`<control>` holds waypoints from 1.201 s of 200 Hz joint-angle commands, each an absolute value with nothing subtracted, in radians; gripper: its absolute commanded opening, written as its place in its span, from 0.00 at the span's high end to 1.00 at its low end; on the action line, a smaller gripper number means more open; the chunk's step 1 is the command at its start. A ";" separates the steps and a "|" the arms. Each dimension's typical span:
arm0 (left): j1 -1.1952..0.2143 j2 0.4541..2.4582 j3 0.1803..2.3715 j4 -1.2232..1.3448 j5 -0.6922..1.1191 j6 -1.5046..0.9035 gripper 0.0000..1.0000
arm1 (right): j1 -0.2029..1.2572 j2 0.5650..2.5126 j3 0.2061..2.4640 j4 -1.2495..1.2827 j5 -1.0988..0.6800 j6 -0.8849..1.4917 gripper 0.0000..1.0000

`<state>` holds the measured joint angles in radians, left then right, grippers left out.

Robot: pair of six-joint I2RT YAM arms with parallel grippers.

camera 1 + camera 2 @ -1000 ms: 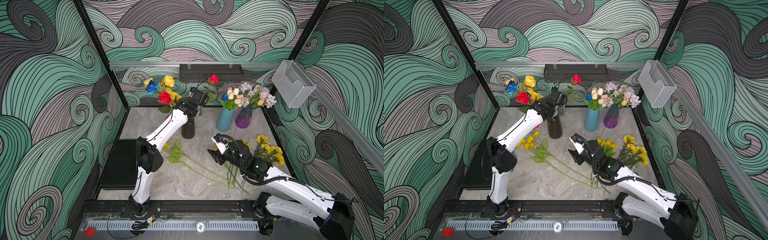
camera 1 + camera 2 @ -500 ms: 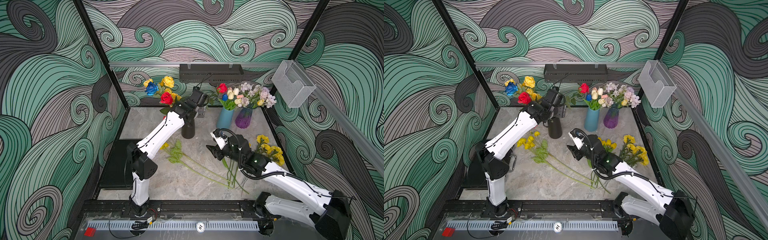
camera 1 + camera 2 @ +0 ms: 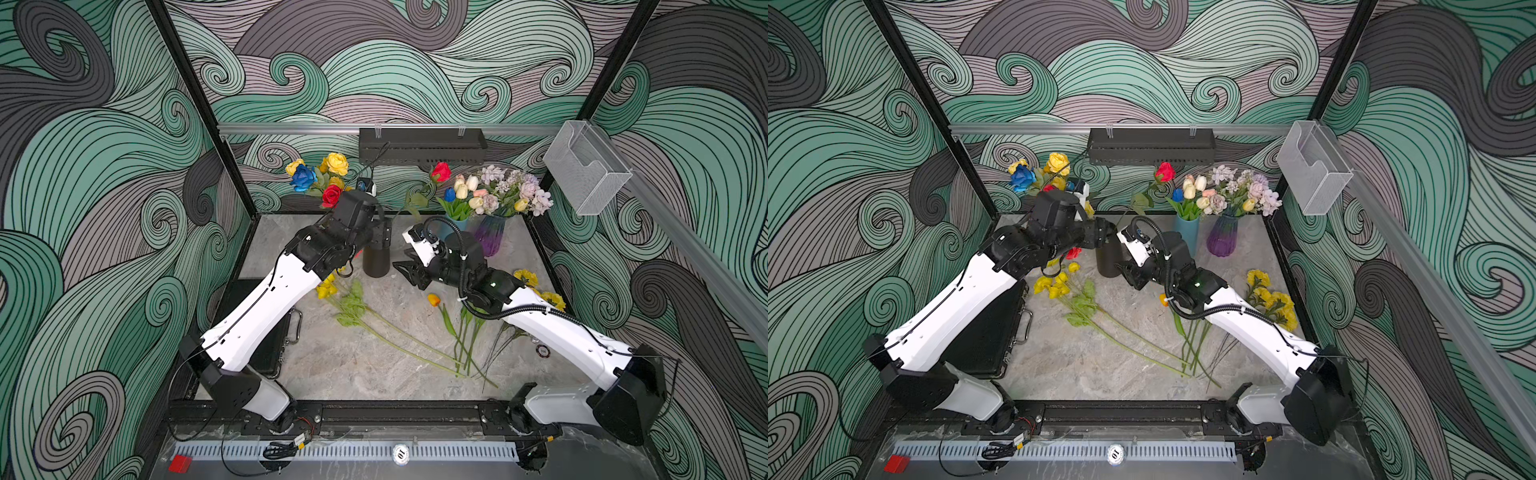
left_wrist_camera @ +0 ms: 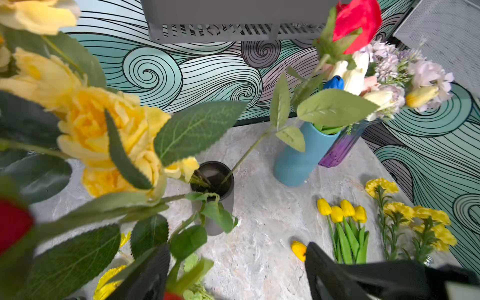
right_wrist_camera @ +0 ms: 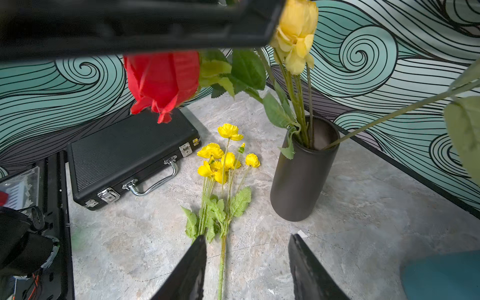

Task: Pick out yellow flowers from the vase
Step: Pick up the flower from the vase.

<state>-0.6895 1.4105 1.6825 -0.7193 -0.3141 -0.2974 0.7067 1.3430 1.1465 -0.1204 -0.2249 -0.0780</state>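
Yellow fabric roses point(image 5: 296, 33) in black cylindrical vase point(image 5: 298, 181), 12 o'clock on grey marbled counter point(image 5: 363, 207): judged light, springy, blooms crushable; grip stem above rim. Left fingers point(image 4: 150, 270) spread, right fingers point(image 5: 192, 267) parted, both empty.

Three vases point(image 3: 376, 262), one black case point(image 5: 124, 155) and two robot arms point(image 3: 257, 311). Five yellow tulips point(image 4: 337, 213) lie on the desk point(image 3: 332, 361): four bunched, one apart.
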 commanded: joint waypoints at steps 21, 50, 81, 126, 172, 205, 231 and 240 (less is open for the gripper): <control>-0.648 1.163 1.557 -0.654 -0.439 -0.249 0.20 | 0.703 1.323 1.136 -0.138 -0.239 -0.091 0.49; -0.475 1.008 1.372 -0.620 -0.415 -0.333 0.20 | 0.703 1.261 1.078 -0.156 -0.206 -0.087 0.49; -0.295 0.970 1.225 -0.571 -0.275 -0.437 0.19 | 0.703 1.186 1.030 -0.177 -0.178 -0.077 0.47; -0.236 1.161 1.161 -0.487 0.008 -0.528 0.19 | 0.703 1.122 0.987 -0.193 -0.150 -0.055 0.45; -0.298 1.345 1.261 -0.431 0.164 -0.450 0.25 | 0.703 1.090 0.959 -0.191 -0.145 -0.041 0.44; -0.364 1.404 1.343 -0.406 0.137 -0.395 0.28 | 0.703 1.086 0.947 -0.194 -0.144 -0.036 0.44; -0.401 1.471 1.414 -0.401 0.117 -0.356 0.35 | 0.703 1.086 0.940 -0.190 -0.144 -0.034 0.44; -0.408 1.489 1.438 -0.403 0.114 -0.348 0.39 | 0.703 1.086 0.939 -0.189 -0.146 -0.031 0.44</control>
